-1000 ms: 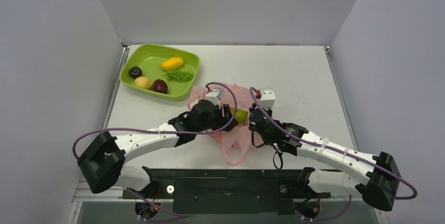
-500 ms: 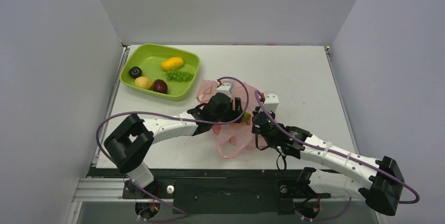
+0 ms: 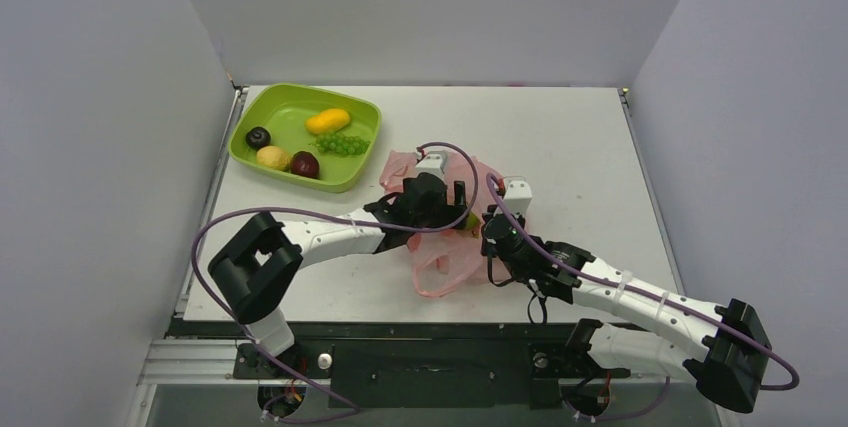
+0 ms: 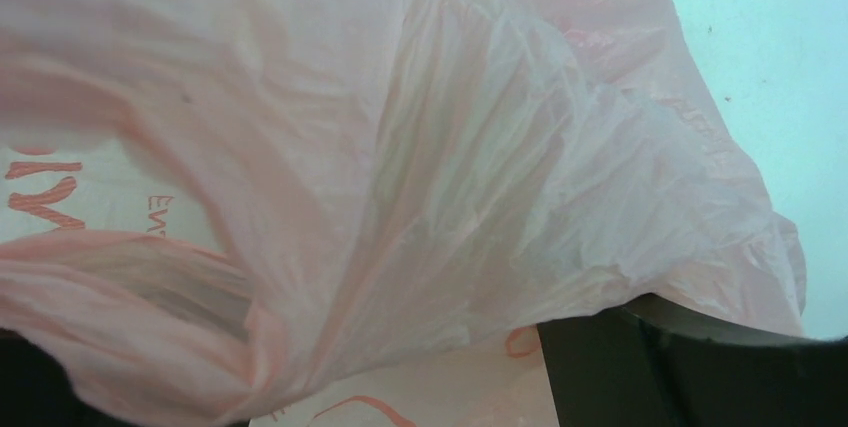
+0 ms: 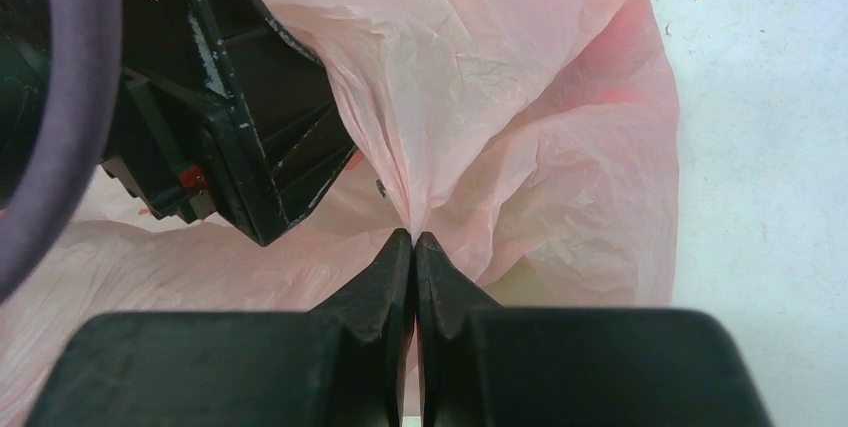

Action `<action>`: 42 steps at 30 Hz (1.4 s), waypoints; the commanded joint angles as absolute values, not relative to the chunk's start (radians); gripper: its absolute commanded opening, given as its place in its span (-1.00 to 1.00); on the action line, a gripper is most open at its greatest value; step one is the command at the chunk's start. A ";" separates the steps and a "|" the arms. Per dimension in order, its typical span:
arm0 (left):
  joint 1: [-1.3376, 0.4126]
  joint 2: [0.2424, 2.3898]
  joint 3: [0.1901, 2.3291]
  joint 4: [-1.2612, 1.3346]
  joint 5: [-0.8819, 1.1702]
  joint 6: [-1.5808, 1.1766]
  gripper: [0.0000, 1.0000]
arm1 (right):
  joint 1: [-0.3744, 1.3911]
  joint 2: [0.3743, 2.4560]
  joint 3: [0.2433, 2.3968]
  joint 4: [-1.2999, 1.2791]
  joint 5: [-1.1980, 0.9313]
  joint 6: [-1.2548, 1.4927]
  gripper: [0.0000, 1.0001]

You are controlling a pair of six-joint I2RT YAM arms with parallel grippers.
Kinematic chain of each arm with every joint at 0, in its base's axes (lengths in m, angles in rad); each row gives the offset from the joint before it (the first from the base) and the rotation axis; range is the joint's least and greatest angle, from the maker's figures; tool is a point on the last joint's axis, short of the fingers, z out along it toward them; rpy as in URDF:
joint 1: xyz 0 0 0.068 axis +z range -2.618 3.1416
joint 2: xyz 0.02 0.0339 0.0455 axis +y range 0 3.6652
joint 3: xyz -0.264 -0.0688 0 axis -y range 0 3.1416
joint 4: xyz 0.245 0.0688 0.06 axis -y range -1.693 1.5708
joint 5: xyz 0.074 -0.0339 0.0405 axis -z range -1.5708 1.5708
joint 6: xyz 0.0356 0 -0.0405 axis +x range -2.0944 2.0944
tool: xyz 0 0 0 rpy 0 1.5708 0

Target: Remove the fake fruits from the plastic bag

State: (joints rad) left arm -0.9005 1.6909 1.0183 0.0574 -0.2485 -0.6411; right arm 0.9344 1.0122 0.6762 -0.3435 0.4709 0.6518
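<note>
Left claw (image 3: 461, 208) pushed deeper into crinkly translucent pink plastic bag (image 3: 440, 273).

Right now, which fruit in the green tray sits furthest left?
The dark purple plum, nearly black, alone by the left rim of the tray; the lemon and dark red apple sit to its right.

Crinkly translucent plastic bag (image 4: 450, 177); matt table (image 3: 580, 137)
</note>
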 commanded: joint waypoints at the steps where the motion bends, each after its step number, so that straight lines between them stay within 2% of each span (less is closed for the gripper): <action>1: -0.897 1.706 1.038 0.149 -0.249 -0.618 0.74 | 0.927 0.988 0.670 -0.313 0.470 0.658 -1.00; 3: -0.899 1.717 1.047 0.158 -0.256 -0.604 0.89 | 0.927 0.980 0.666 -0.313 0.467 0.659 -1.00; 5: -0.899 1.736 1.069 0.145 -0.273 -0.597 0.94 | 0.925 0.971 0.664 -0.315 0.465 0.659 -1.00; 13: -0.908 1.813 1.117 0.196 -0.329 -0.583 0.94 | 0.923 0.928 0.648 -0.330 0.466 0.656 -1.00; 22: -0.962 1.900 1.133 0.421 -0.338 -0.555 0.94 | 0.907 0.872 0.587 -0.345 0.461 0.677 -1.00; 30: -0.968 2.101 1.315 0.264 -0.404 -0.562 0.93 | 0.893 0.800 0.549 -0.379 0.460 0.694 -1.00; 35: -0.947 2.068 1.260 0.289 -0.349 -0.565 0.70 | 0.877 0.753 0.521 -0.390 0.475 0.697 -1.00; 36: -0.943 2.054 1.258 0.290 -0.314 -0.565 0.50 | 0.872 0.756 0.518 -0.387 0.474 0.696 -1.00; 39: -0.932 2.010 1.241 0.267 -0.254 -0.578 0.29 | 0.864 0.776 0.525 -0.385 0.477 0.687 -1.00; 42: -0.923 1.924 1.194 0.264 -0.166 -0.610 -0.05 | 0.861 0.802 0.533 -0.372 0.483 0.683 -1.00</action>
